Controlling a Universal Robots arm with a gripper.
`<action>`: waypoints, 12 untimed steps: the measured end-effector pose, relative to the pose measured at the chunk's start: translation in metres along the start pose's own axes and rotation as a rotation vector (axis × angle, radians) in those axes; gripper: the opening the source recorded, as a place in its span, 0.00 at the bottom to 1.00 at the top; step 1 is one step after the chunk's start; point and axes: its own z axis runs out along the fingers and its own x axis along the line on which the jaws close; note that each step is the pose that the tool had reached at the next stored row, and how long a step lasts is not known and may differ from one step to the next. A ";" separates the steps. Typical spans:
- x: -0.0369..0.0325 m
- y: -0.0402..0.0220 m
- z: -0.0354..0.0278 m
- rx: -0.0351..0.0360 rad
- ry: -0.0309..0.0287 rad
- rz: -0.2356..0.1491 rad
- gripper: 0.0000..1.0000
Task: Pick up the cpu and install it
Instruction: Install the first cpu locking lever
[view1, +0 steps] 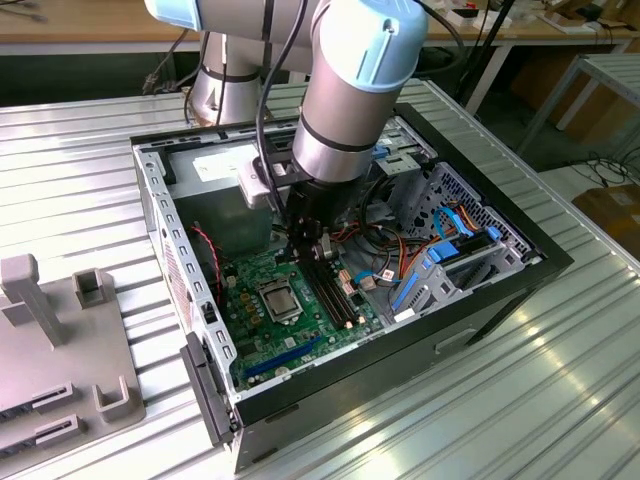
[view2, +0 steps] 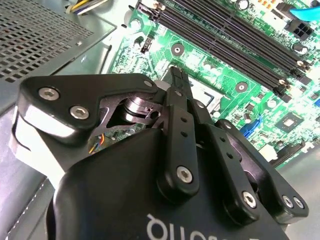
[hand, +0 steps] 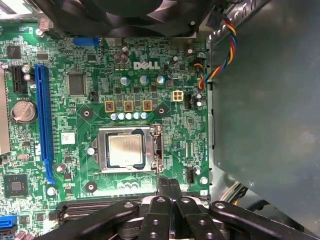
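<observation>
We saw cpu (hand: 126, 151) pale, silvery, square, seated flat in socket (hand: 101, 150); gripper (hand: 169, 186) clenched, empty, beside it.

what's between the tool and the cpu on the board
In the first wrist view, the metal socket frame and a short strip of green board lie between the tool and the cpu.

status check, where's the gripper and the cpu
Gripper shut, empty, hovering over motherboard beside the socket. Cpu already seated in socket. Nothing in the way.
</observation>
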 end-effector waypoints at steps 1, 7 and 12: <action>0.0008 0.0000 -0.0001 -0.0001 0.0000 0.000 0.11; 0.0104 -0.0003 -0.0007 -0.0001 -0.0001 -0.002 0.11; 0.0168 -0.0004 -0.0011 -0.0002 0.0000 -0.003 0.11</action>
